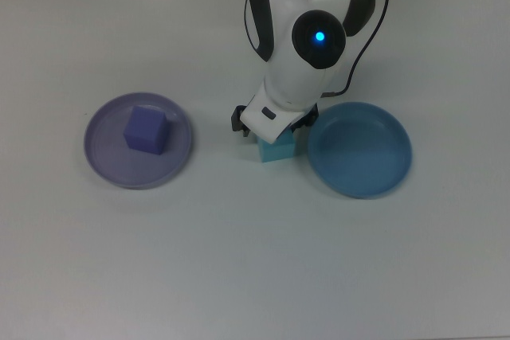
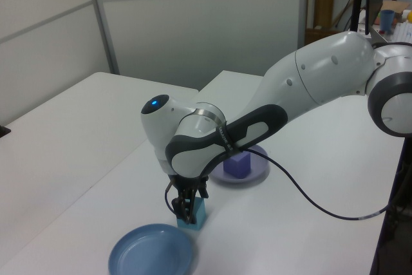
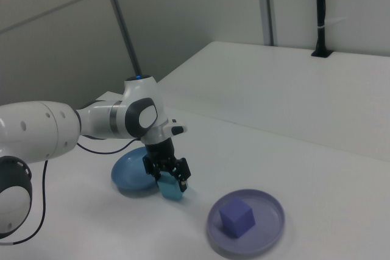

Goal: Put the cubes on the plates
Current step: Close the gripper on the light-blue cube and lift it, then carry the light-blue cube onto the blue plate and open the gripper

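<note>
On the white table [image 1: 239, 260], the white Franka arm [image 2: 322, 78] is the largest thing, reaching down from the top view's upper edge to the middle of the surface, with a blue light glowing on its wrist housing. A black cable [image 2: 322, 201] loops from the arm down across the table in the left view.

At the arm's end the gripper [image 1: 271, 129] stands low over the table, its black fingers [image 3: 181, 170] spread to either side of the turquoise cube [image 1: 277, 149]. The cube sits between them on the table; whether the fingers already press on its faces cannot be told from any view, so the jaws read as partly spread around the cube rather than clearly clamped. In the right view the cube [image 3: 171, 188] shows just below and between the finger ends, resting on the table.

The medium blue plate [image 1: 360, 149] lies just beside the turquoise cube, on the top view's right, its near rim almost touching the cube. It holds nothing. In the left view this plate [image 2: 151, 251] sits in front of the gripper [image 2: 185, 209].

The lavender plate [image 1: 138, 140] lies well apart on the top view's left. The purple-blue cube [image 1: 146, 130] rests inside it, slightly toward the plate's upper middle, flat on the plate's floor.
</note>
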You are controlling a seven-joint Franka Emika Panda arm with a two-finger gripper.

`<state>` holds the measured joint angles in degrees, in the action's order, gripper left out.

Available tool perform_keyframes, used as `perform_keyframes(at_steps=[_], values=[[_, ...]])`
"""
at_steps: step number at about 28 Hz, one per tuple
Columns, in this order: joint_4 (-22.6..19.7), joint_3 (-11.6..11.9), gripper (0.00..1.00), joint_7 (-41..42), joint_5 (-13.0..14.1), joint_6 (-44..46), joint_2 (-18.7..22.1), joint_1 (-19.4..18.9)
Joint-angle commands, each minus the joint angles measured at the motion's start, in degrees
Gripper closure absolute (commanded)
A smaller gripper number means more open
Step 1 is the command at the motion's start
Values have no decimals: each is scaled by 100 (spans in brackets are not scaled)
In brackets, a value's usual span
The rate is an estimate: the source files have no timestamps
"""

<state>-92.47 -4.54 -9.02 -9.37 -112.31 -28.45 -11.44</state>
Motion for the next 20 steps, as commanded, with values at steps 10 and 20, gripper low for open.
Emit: perform_keyframes(at_steps=[10,20], values=[[1,-47,98,-196,155,-72,375,98],[282,-47,93,-749,322,-80,428,-631]])
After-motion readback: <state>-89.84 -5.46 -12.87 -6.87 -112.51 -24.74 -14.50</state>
